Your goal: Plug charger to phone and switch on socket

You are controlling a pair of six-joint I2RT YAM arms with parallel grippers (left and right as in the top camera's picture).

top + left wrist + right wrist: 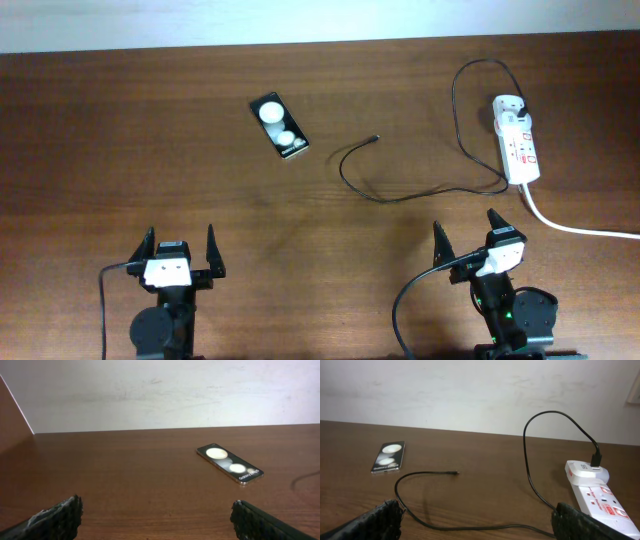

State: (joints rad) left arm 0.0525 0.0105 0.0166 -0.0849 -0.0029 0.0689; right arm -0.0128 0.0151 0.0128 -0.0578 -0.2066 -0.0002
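The phone (279,125) lies flat on the table, back left of centre, its two white round shapes up; it also shows in the left wrist view (230,463) and the right wrist view (388,456). The charger cable (400,196) loops across the table, its loose connector tip (374,138) right of the phone, apart from it. Its black plug (521,106) sits in the far end of the white socket strip (517,140). My left gripper (181,250) is open and empty near the front edge. My right gripper (466,235) is open and empty, in front of the cable loop.
The socket's thick white cord (580,228) runs off to the right edge. A pale wall (160,395) stands behind the table's far edge. Bare brown wood lies between the grippers and the phone.
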